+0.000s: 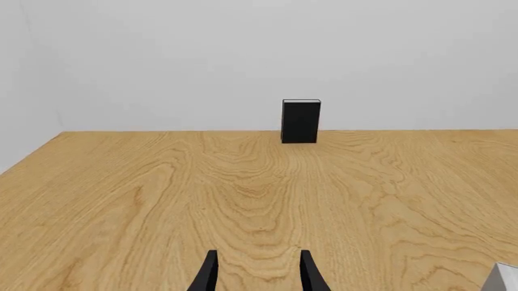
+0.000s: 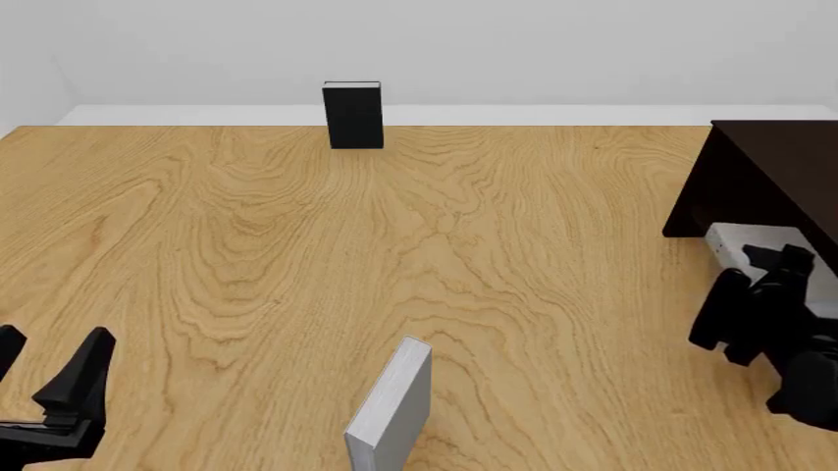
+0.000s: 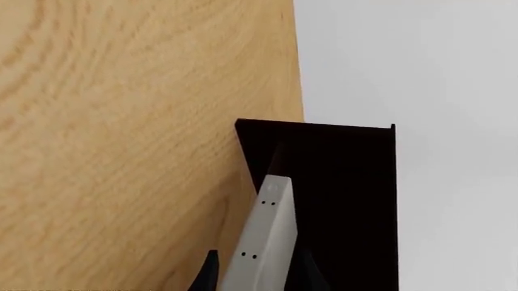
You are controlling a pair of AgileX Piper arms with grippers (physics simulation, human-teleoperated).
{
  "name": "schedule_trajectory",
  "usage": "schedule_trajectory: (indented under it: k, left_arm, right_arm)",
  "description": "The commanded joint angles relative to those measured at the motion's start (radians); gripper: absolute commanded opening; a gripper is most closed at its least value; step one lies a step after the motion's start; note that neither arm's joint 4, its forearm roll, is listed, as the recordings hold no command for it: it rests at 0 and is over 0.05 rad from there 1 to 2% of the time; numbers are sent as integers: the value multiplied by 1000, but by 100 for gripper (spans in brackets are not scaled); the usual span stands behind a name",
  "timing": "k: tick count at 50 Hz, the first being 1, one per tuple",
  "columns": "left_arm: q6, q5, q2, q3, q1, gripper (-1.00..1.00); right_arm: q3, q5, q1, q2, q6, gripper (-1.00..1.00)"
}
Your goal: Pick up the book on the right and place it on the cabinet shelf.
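Observation:
The book [image 2: 736, 242], light grey and thick, is held at the open side of the dark cabinet [image 2: 772, 167] at the table's right. My right gripper [image 2: 772, 259] is shut on it. In the right wrist view the book [image 3: 267, 230] runs from between my right gripper's [image 3: 257, 274] fingers into the cabinet's [image 3: 348, 182] dark inside. Whether it rests on the shelf ledge I cannot tell. My left gripper [image 2: 46, 378] stands open and empty at the near left; in the left wrist view its gripper [image 1: 259, 276] holds nothing.
A black book [image 2: 352, 115] stands upright at the table's far edge, also in the left wrist view as the black book [image 1: 300, 121]. A slim grey book [image 2: 392, 407] stands upright near the front centre.

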Motion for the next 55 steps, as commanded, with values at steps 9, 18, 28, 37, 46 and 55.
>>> schedule_trajectory:
  k: [9,18,28,37,46,55]
  left_arm:
    - [1,-14,13,0,-1,100]
    - [-1,5,-5,0,0,100]
    - [0,-10,10,0,-1,100]
    - [-2,1,-1,0,0,100]
    - [-1,6,-6,0,0,100]
    - [-2,0,0,0,1,100]
  right_arm:
    - [8,5,-59,11,-10,100]
    - [7,8,-71,17,-8,100]
    - [3,8,-76,15,-14,100]
    - [1,16,-50,13,-2,100]
    - [0,47,17,-18,4,100]
    - [-5,64,50,-37,2,100]
